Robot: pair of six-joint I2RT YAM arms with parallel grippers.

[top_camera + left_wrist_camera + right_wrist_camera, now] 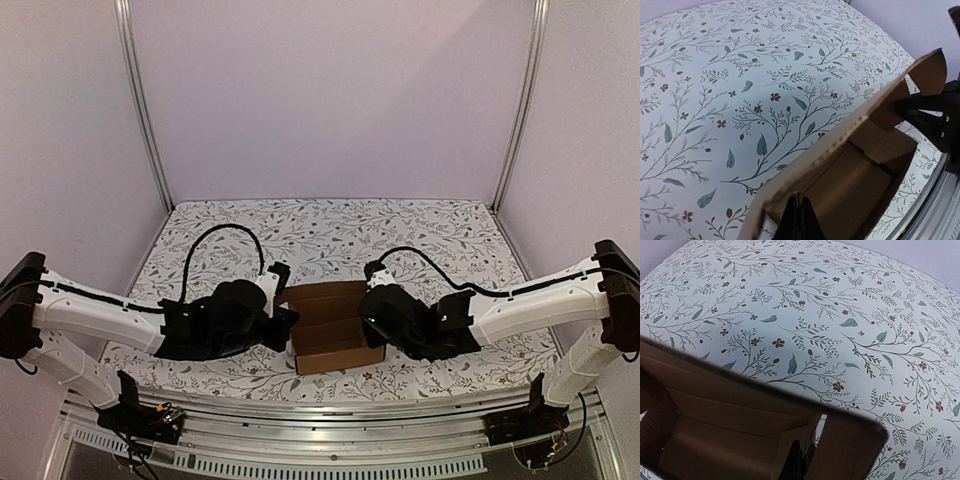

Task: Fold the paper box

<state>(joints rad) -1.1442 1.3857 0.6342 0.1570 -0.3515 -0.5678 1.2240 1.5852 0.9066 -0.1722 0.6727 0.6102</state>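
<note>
The paper box [330, 325] is plain brown cardboard, partly folded into an open tray, at the table's near middle between both arms. My left gripper [283, 325] is at its left end. In the left wrist view the fingers [799, 220] are pinched shut on the box's [855, 170] near wall. My right gripper [372, 318] is at its right end. In the right wrist view the fingers [802, 462] are shut on an inner side flap of the box [730, 425]. The right gripper's black fingers [925, 112] also show in the left wrist view, holding the far end flap.
The floral tablecloth [330, 235] covers the table behind the box. White walls with metal posts [145, 110] close in the back and sides. A metal rail [330, 410] runs along the near edge by the arm bases.
</note>
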